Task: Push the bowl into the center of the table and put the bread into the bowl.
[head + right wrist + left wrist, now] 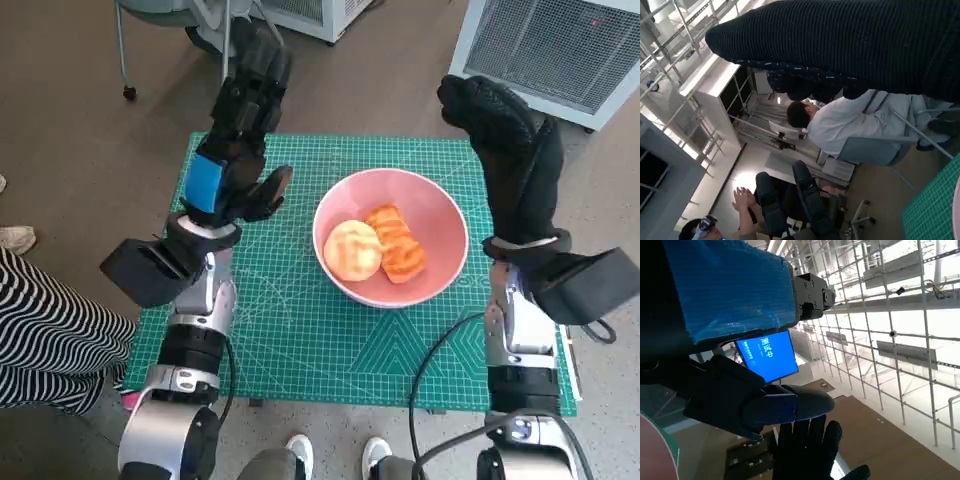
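Bowl (440,215): pink, round, upright at about the middle of the green cutting mat (300,340), slightly toward the right half.
Bread, round (352,250): pale yellow bun, inside the bowl on its left side, touching the second piece.
Bread, ridged (396,243): orange-glazed, inside the bowl just right of the bun.
Mat: gridded, covering the small table; bowl rim (655,440) and mat edge also seen at a corner of the left wrist view.
Left hand (240,140): black, blue tape on its back, raised above the far-left part of the mat, well apart from the bowl; fingers extended and spread, holding nothing; thumb (272,188) pointing toward the bowl without touching it.
Right hand (505,130): black knitted glove, raised above the far-right corner of the mat, apart from the bowl; fingers loosely curved, not closed, nothing in them. Also visible in the left wrist view (807,450), fingers apart.
Surroundings: white slatted unit (560,45) on the floor at far right; striped trouser leg (45,340) at near left; white shoes (335,455) at the near edge; seated person in a pale shirt (840,125) in the right wrist view; blue screen (767,355) in the left wrist view.
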You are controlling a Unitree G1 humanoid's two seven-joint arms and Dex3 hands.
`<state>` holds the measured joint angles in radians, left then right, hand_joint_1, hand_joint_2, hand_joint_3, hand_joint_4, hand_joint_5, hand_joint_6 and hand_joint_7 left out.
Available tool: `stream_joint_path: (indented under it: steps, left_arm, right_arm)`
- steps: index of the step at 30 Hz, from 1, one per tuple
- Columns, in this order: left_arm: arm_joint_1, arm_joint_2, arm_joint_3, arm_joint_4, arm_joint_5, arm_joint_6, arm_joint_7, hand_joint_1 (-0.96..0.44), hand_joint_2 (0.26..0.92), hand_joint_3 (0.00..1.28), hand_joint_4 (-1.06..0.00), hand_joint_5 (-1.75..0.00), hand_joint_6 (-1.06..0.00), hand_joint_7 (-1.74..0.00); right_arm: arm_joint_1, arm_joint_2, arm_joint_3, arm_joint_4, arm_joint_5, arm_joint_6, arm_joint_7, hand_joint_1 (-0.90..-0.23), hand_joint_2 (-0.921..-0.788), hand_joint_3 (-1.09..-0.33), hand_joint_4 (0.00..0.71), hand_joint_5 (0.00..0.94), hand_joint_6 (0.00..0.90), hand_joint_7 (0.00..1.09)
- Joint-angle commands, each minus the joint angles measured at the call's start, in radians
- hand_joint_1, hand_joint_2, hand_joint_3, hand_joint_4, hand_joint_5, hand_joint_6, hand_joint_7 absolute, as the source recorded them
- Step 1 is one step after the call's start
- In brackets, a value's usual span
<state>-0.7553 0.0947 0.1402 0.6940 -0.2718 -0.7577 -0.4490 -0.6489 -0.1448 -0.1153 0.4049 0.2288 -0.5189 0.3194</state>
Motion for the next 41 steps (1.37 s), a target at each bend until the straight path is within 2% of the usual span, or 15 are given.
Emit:
stream_joint_path:
  steps: [1,23,41]
  left_arm:
    - [-0.007,0.008,-0.004,-0.014,0.007,0.008,-0.009,-0.73,0.921,0.48,0.0,0.0,-0.05,-0.01]
    - [0.003,-0.007,-0.003,-0.023,-0.005,0.026,-0.021,-0.74,0.921,0.41,0.0,0.0,-0.05,-0.02]
    - [0.015,-0.019,-0.01,-0.036,0.021,0.029,0.009,-0.75,0.921,0.38,0.0,0.0,-0.06,-0.03]
  right_arm:
    - [0.029,-0.002,0.005,0.009,-0.011,-0.001,0.014,-0.698,-0.921,-0.721,0.14,0.0,0.04,0.44]
    - [0.033,-0.009,0.005,0.031,-0.017,-0.041,0.027,-0.691,-0.921,-0.739,0.127,0.0,0.015,0.44]
    - [0.039,-0.013,-0.002,0.022,-0.003,-0.042,0.031,-0.689,-0.921,-0.735,0.132,0.002,0.015,0.45]
